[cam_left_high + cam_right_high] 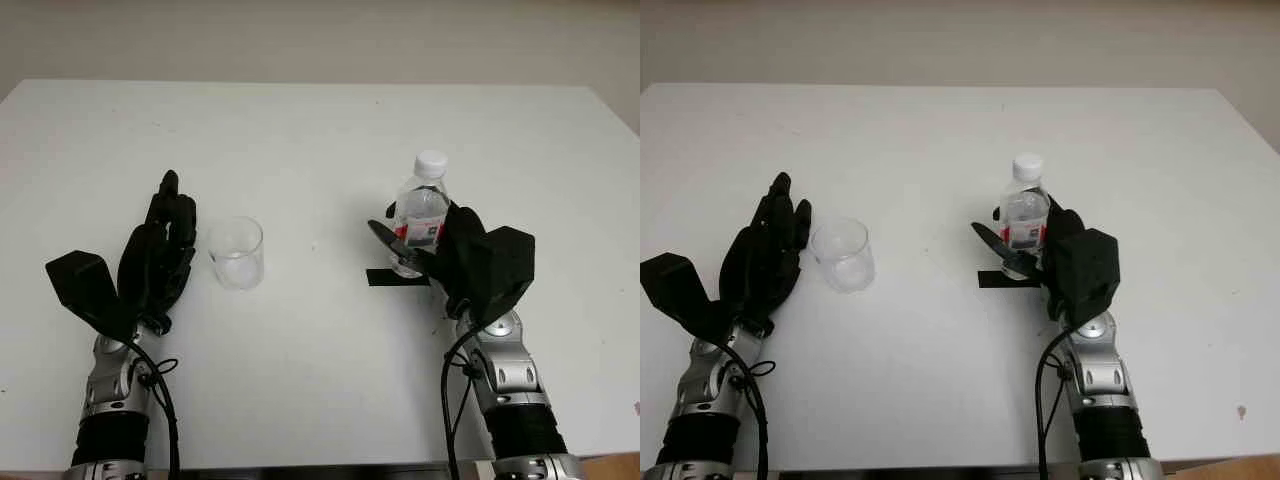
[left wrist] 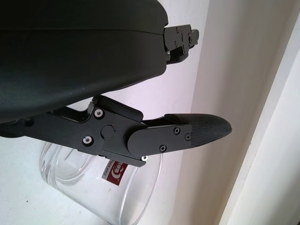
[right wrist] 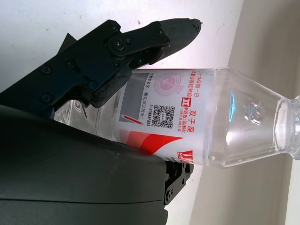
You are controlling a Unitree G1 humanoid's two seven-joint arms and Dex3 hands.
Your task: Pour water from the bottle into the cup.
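A clear plastic water bottle (image 1: 421, 205) with a white cap and a red-and-white label stands upright on the white table (image 1: 320, 120), right of centre. My right hand (image 1: 445, 252) wraps it from the right, thumb in front and fingers behind. In the right wrist view a finger (image 3: 140, 40) lies against the bottle's label (image 3: 168, 117) and the palm presses the other side. A clear cup (image 1: 236, 253) stands left of centre. My left hand (image 1: 160, 245) is open just left of the cup and holds nothing; in the left wrist view the cup (image 2: 84, 187) sits beneath a finger (image 2: 187, 133).
A strip of black tape (image 1: 385, 277) lies on the table at the bottle's base. A bare stretch of table separates the cup and the bottle. The table's far edge meets a pale wall (image 1: 320, 35).
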